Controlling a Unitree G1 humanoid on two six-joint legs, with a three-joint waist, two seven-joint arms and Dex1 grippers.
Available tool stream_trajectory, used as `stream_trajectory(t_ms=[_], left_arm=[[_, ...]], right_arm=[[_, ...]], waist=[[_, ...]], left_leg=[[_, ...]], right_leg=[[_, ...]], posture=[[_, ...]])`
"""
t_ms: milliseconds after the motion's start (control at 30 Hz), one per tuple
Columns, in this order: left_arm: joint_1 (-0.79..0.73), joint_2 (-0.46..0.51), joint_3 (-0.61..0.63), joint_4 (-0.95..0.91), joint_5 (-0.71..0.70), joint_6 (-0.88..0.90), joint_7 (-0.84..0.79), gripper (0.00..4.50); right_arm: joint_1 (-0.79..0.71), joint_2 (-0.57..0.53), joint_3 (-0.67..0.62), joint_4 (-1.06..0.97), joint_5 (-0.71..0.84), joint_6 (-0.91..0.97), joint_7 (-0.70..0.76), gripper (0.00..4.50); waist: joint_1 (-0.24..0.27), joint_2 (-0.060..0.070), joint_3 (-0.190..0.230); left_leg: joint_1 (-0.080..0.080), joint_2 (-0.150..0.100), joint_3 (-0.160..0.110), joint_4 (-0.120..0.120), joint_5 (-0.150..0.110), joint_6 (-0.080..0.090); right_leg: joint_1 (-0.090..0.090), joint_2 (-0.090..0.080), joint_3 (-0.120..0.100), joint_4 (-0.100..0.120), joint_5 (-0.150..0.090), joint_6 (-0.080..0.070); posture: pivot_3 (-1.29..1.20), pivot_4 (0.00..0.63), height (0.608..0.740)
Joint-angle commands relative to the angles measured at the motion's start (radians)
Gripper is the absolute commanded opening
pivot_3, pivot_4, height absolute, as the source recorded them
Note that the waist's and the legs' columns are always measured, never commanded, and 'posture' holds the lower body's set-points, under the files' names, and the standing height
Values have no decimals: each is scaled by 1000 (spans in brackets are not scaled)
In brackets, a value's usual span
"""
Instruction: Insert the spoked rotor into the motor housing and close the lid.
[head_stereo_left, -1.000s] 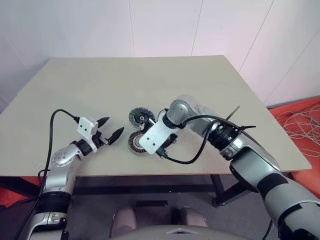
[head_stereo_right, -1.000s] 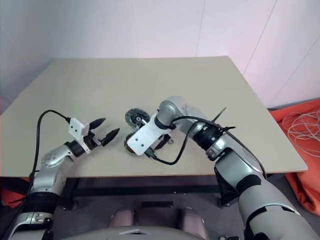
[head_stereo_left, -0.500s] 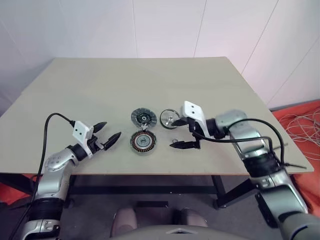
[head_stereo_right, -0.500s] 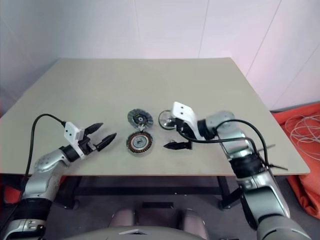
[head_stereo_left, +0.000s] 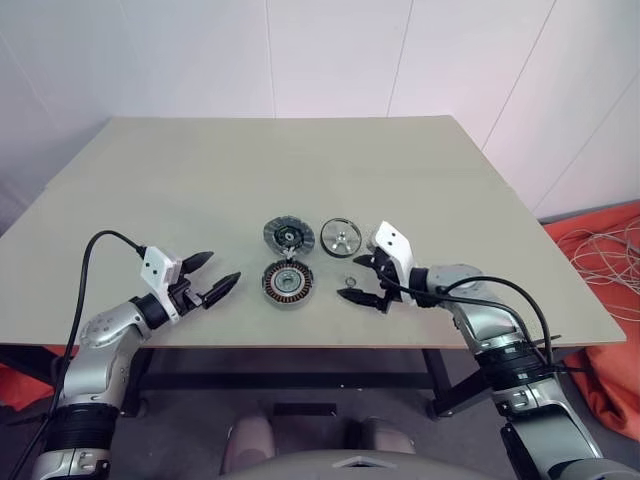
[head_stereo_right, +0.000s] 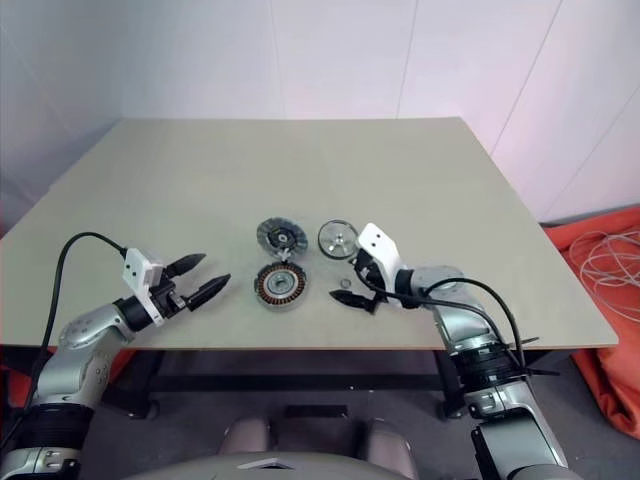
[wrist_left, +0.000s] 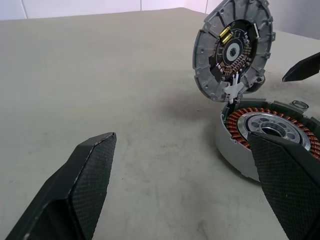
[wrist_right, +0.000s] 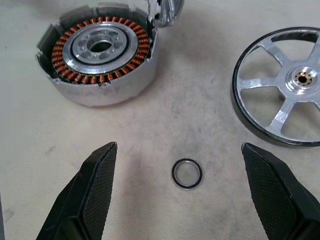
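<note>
The motor housing (head_stereo_left: 288, 284), a grey cup with copper windings, sits near the table's front edge. Its lid (wrist_left: 234, 47), a grey disc with electronics on the inner face, stands tilted up at the housing's far rim, joined by white wires. The spoked rotor (wrist_right: 290, 85), a dark-rimmed wheel with silver spokes, lies flat to the right of the lid. My right gripper (head_stereo_left: 350, 279) hangs open and empty just right of the housing, in front of the rotor. My left gripper (head_stereo_left: 222, 267) is open and empty, left of the housing and pointing at it.
A tiny loose ring (wrist_right: 187, 173) lies on the table under my right gripper's spread fingers. The beige table (head_stereo_left: 200, 170) stretches bare behind the parts. An orange mat with white cables (head_stereo_left: 600, 250) lies on the floor to the right.
My right arm swung away from over the housing to the right and lower, its wrist rolling over, which uncovered the housing and rotor. My left gripper drew back slightly.
</note>
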Motion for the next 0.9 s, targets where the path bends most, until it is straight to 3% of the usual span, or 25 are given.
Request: stream_trajectory(t_ms=[33,233,333,633,900], left_arm=[[-20,4,18,-33,-5,-17,2,4500],[-24,1,18,-27,-3,-24,3,4500],[-30,0,17,-21,-1,-29,3,4500],[-40,0,17,-8,0,-31,-2,4500],[-45,-4,15,-2,1,-34,-5,4500]], right_arm=[[-8,-15,11,8,0,-37,-5,4486],[-8,-20,22,39,1,-50,-13,4486],[-6,-22,32,51,-5,-52,-14,3906],[4,-37,46,60,-11,-60,-12,743],[-17,-71,60,-77,25,-12,50,660]], waist=[[0,0,0],[0,0,0],[0,0,0],[0,0,0],[1,0,0]], left_leg=[[0,0,0,0,0,0],[-1,0,0,-1,0,0],[-1,0,1,-2,0,0],[0,0,1,-2,0,0],[0,0,1,-1,0,0]], right_leg=[[0,0,0,0,0,0],[0,0,0,0,0,0],[-1,0,0,0,0,0],[0,0,0,0,0,0],[0,0,0,0,0,0]], posture=[[0,0,740],[0,0,740],[0,0,740],[0,0,740],[0,0,740]])
